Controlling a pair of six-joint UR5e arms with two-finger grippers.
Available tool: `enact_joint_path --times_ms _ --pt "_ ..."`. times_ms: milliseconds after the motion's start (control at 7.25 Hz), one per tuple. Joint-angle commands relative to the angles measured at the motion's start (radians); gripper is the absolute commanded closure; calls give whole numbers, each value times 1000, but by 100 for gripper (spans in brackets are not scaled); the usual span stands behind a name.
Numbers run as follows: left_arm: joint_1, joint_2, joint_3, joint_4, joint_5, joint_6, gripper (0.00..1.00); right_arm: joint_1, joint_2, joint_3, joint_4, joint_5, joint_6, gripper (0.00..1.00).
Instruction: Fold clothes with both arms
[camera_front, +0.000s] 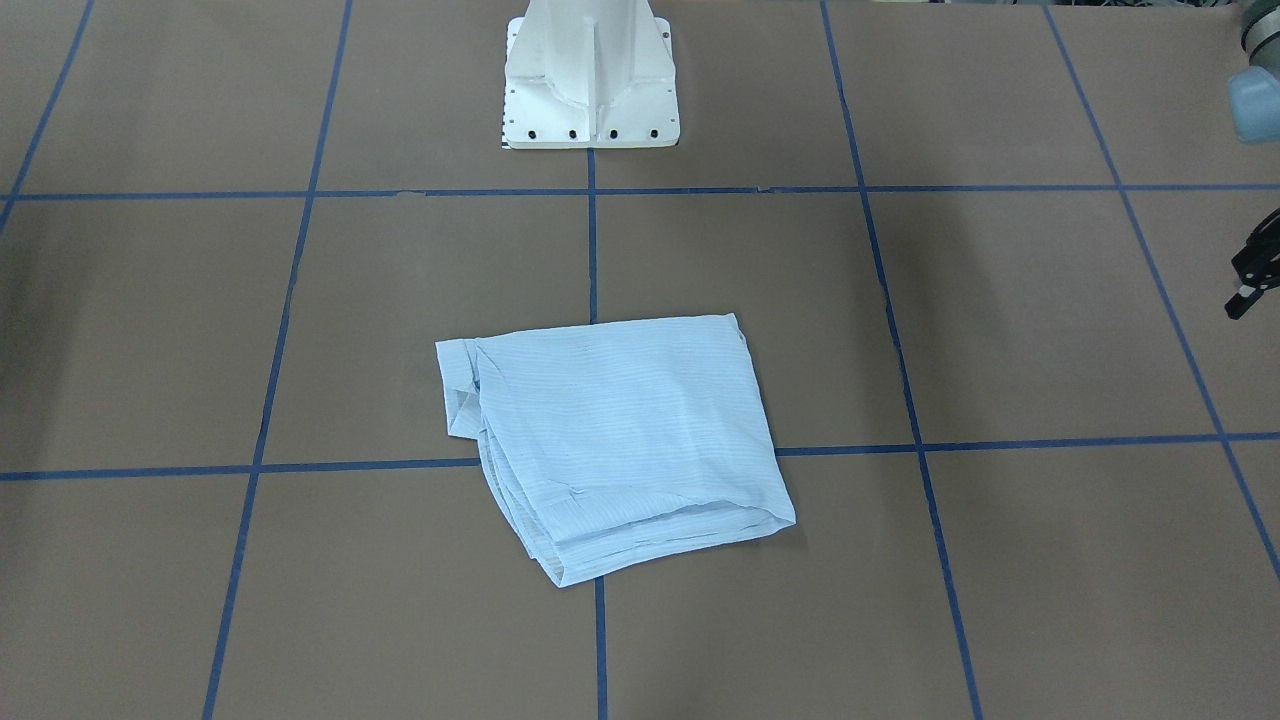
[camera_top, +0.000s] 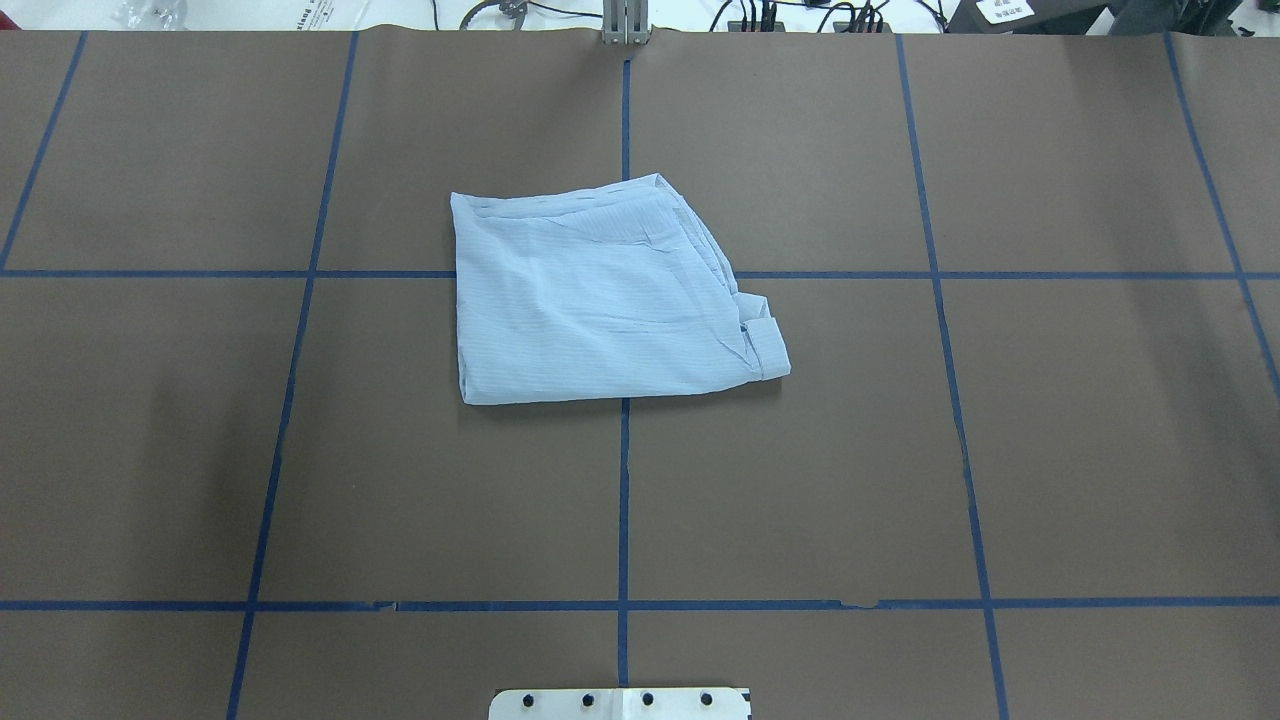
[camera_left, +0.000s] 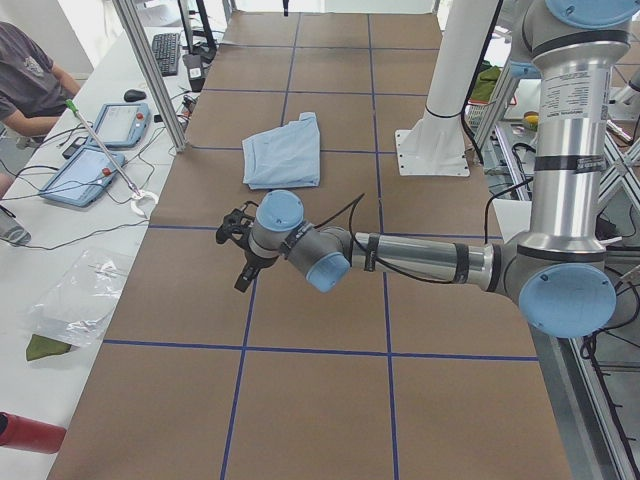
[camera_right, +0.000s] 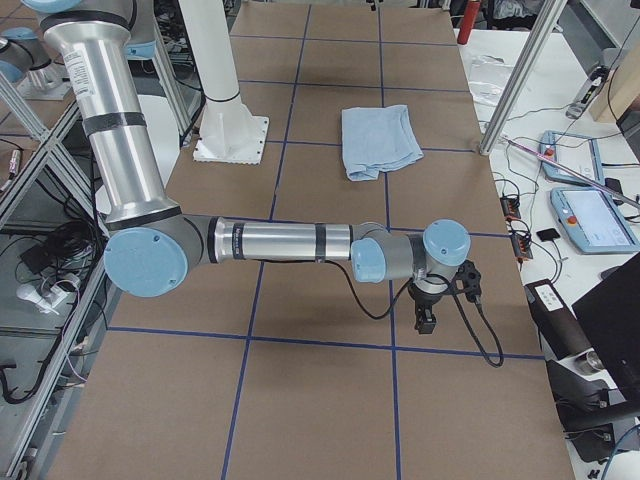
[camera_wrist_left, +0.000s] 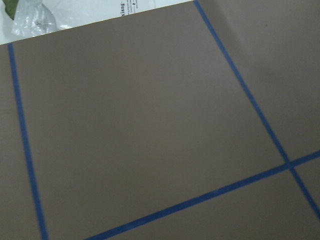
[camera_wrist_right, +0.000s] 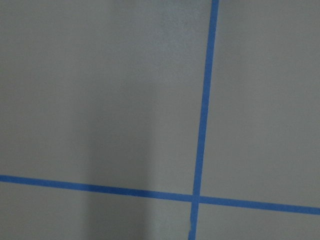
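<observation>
The clothes are one light blue shirt (camera_front: 615, 430), folded into a rough rectangle and lying flat on the brown table near the centre tape line (camera_top: 600, 300) (camera_left: 283, 152) (camera_right: 378, 140). Nothing touches it. My left arm (camera_left: 420, 262) reaches out low over the table, far from the shirt. Its black gripper (camera_left: 240, 270) hangs above bare table and just shows at the edge of the front view (camera_front: 1255, 270); I cannot tell its state. My right arm (camera_right: 280, 242) stretches the other way. Its gripper (camera_right: 425, 320) points down over bare table, state unclear. The right wrist view shows only table and tape; the left also shows a clear plastic bag past the table's edge.
The white pedestal base (camera_front: 590, 90) stands at the robot's side of the table. Blue tape lines grid the brown surface. A person (camera_left: 25, 80) sits at a side desk with tablets (camera_left: 85, 175). Aluminium frame posts (camera_right: 515, 90) stand along the far edge.
</observation>
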Motion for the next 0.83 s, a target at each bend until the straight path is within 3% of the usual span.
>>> enact_joint_path --times_ms 0,414,690 --pt "-29 -36 4 163 -2 74 0 -13 3 45 -86 -6 -47 0" --pt "-24 -96 -6 241 9 -17 0 -39 51 250 -365 -96 -50 0" --pt "-21 -104 -12 238 41 -30 0 -51 -4 293 -334 -87 -60 0"
